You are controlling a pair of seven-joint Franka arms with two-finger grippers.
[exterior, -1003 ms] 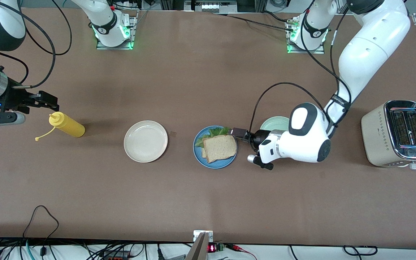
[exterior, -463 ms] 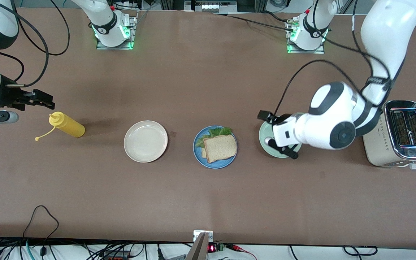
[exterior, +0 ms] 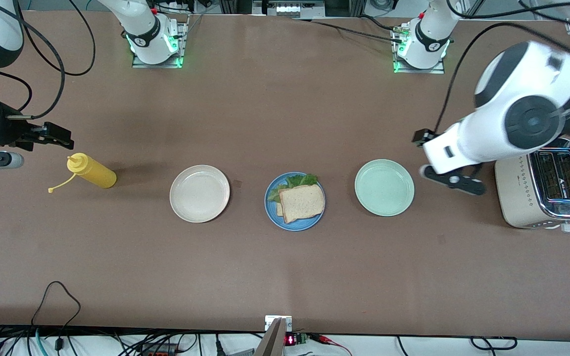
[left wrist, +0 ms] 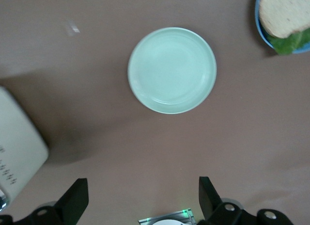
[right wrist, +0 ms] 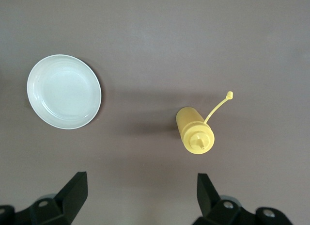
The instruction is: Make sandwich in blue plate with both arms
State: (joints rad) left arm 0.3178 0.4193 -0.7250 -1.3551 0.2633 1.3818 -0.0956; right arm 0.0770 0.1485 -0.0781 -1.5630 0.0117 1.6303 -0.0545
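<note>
While both black two-finger grippers hang wide open and empty, left gripper (exterior: 426,154) over bare table between mint-green plate (exterior: 384,187) and toaster (exterior: 542,183), right gripper (exterior: 60,138) at yellow bottle's (exterior: 92,171) eleven o'clock, sandwich (exterior: 301,201) sits on round sky-blue plate (exterior: 271,210).

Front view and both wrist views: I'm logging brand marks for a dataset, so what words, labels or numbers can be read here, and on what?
Nothing can be read for certain.
Toaster: small dark markings on its top and side, too small to read.
Left arm's base and right arm's base: a small mark on each black band, unreadable.
Red display at the table edge nearest the front camera: glowing, digits unreadable.
Yellow squeeze bottle, plates: no text visible.
</note>
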